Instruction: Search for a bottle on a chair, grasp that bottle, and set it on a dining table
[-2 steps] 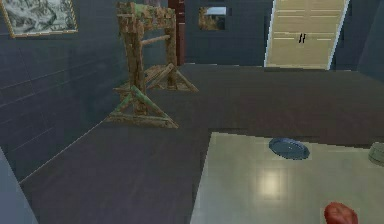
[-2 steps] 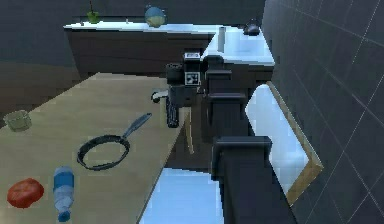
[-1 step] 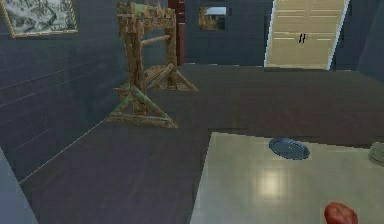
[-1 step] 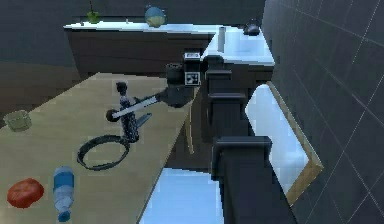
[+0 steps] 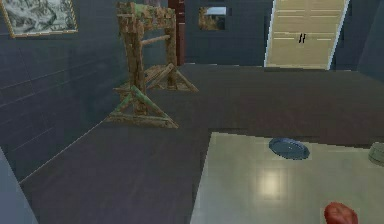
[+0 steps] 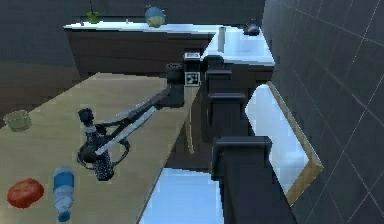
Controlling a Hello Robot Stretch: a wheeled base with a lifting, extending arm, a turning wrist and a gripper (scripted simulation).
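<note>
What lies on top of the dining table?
On the table lie a blue-white bottle, a red round object, a small greenish bowl and a dark round dish. The gripper and arm cover a strip of tabletop; what is beneath cannot be seen.

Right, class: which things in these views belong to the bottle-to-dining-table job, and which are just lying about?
For the job:
- bottle, lying on the table
- table
- gripper

Lying about:
- red lump
- greenish bowl
- dark dish
- wooden rack
- wall picture
- double door
</note>
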